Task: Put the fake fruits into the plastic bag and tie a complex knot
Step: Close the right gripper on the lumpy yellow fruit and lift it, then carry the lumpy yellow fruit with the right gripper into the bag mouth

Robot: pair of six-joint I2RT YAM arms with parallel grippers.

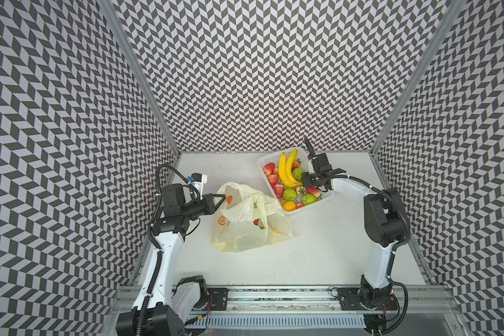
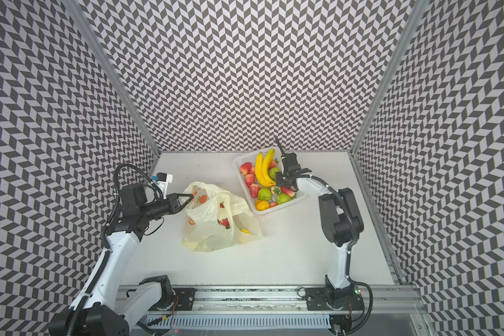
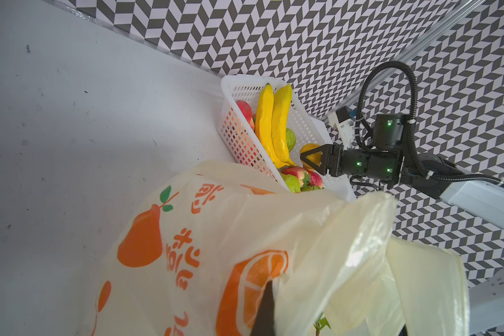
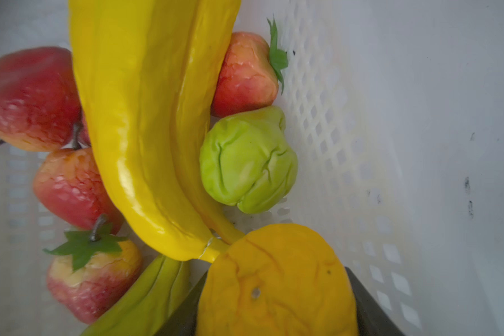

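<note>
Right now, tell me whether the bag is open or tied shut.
Open. The left gripper holds one edge of the bag up, its mouth gapes, and a red fruit shows inside. Nothing is knotted.

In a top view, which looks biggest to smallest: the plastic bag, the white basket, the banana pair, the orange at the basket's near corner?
1. plastic bag
2. white basket
3. banana pair
4. orange

Chevron-papered booth around a white surface [image 1: 317, 256]

Three walls [image 1: 259, 72] carry a black-and-white herringbone print and meet at silvery metal posts [image 1: 140, 72] in the back corners. The surface is matte white, faintly scuffed with small dark marks, evenly lit with soft shadows — a slotted aluminium rail [image 1: 274, 293] runs along its near edge.
</note>
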